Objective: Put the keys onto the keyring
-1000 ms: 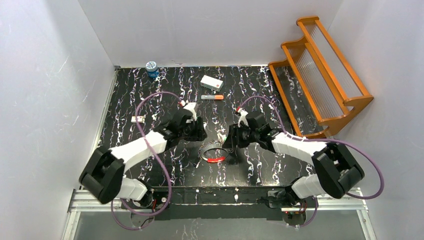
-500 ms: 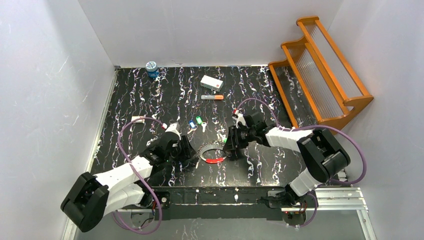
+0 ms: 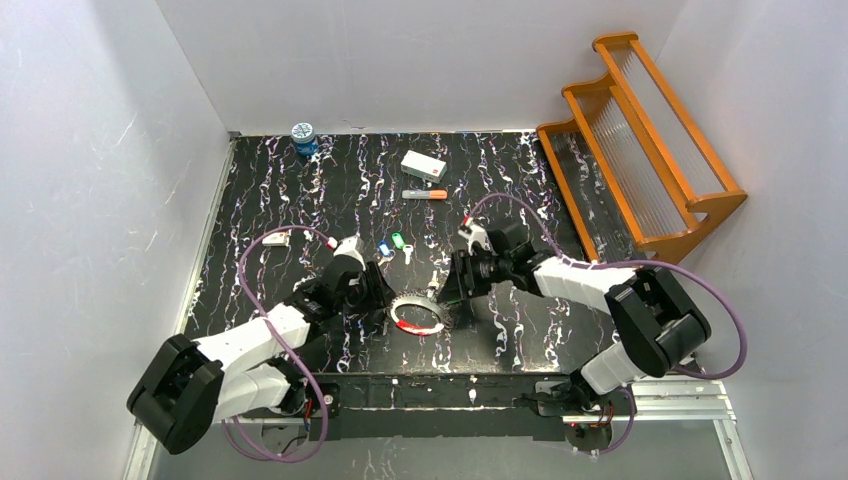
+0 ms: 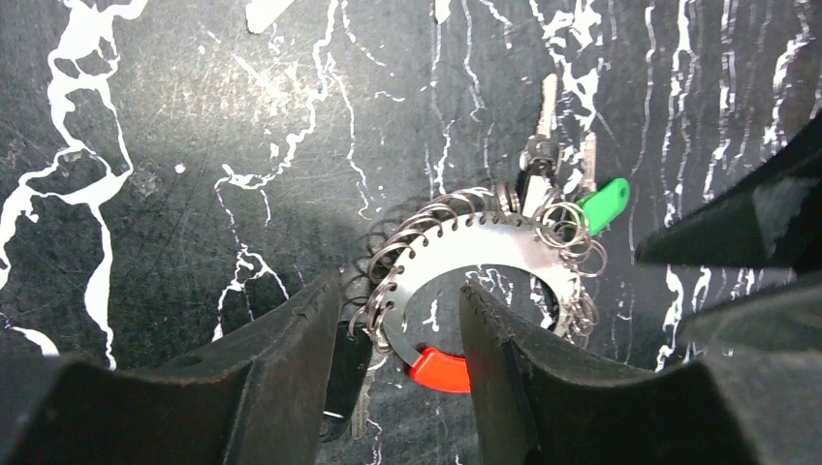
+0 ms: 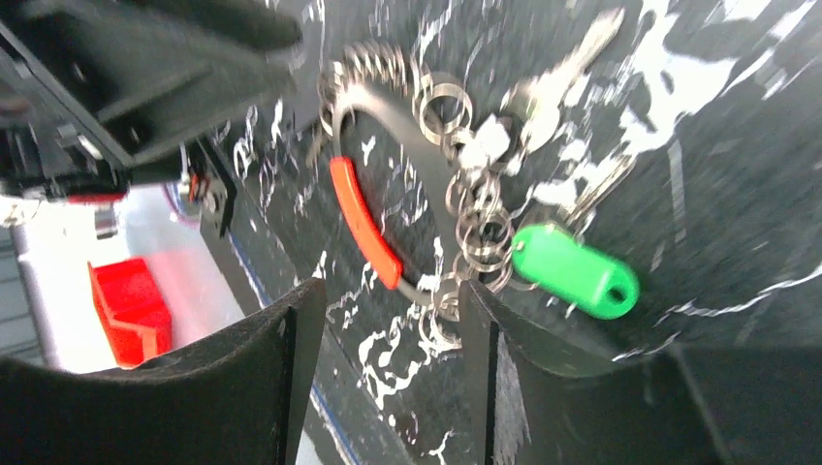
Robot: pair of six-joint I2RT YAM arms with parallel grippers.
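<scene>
The keyring (image 4: 475, 232) lay flat close to the middle of the worktop's (image 3: 260, 190) near edge. A green-tagged key (image 4: 605, 204) already hung from its little rings, while the loose blue key (image 3: 384, 249) and green key (image 3: 397, 240) sat just behind it, toward the centre. My left gripper (image 4: 399, 300) had its jaws spread astride the loop's left arc, and the right gripper (image 5: 388, 291) stood likewise spread, facing the red segment, neither one pinching anything. What worried me was the crowding: both sets of fingers pointed at one thin loop, so closing either could knock the other, or send the ring skidding toward the near edge. The small rings could also snag a fingertip and drag the whole bunch. Room was better elsewhere, I judged, with bare worktop to the left and right of the loop. The marker (image 3: 425, 194), white box (image 3: 423, 164) and jar (image 3: 303, 136) sat well apart toward the far edge, and the orange rack (image 3: 640, 150) stood at the far right corner
</scene>
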